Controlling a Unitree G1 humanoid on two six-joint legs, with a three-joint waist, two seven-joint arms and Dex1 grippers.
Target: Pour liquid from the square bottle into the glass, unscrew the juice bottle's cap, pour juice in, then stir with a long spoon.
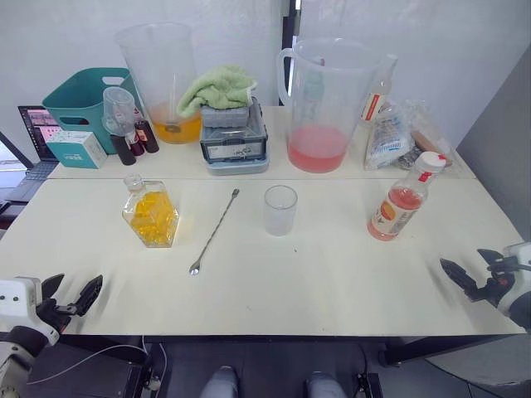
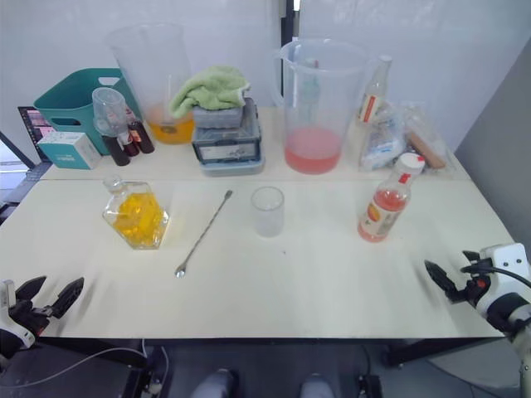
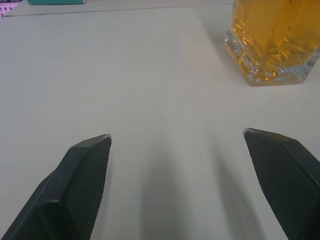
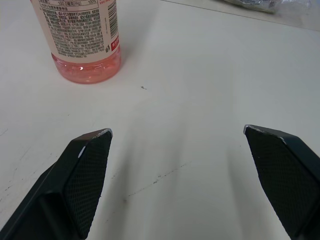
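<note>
1. Your left gripper (image 1: 73, 298) hovers at the near left edge of the cream table (image 1: 332, 282), its two black fingers spread wide and empty.
2. Your right gripper (image 1: 465, 278) sits at the near right edge, likewise spread and holding nothing.
3. Ahead of the left gripper and a little toward the centre stands one short faceted clear glass square bottle (image 1: 150, 213) with a ball stopper, mostly full of yellow-orange liquid; the left wrist view shows its thick base just beyond the fingertips, well apart from them.
4. Ahead of the right gripper and slightly inward stands one slim clear plastic juice bottle (image 1: 401, 204), pink-red juice filling its lower part, with its white cap (image 1: 431, 161) on; the right wrist view lets you read the printed label, which the head views do not.
5. Between the two bottles you have one small clear tumbler glass (image 1: 280, 210), upright and empty, and one long thin silver spoon (image 1: 214, 231) lying flat, bowl toward you, between glass and square bottle.
6. On the far table, count two huge clear plastic pitchers: one (image 1: 163, 79) with orange liquid, one (image 1: 323, 104) with pink liquid at the bottom.
7. Between them is a grey box (image 1: 235, 137) topped with a green cloth (image 1: 217, 86); far left, a teal bin (image 1: 87, 101).
</note>
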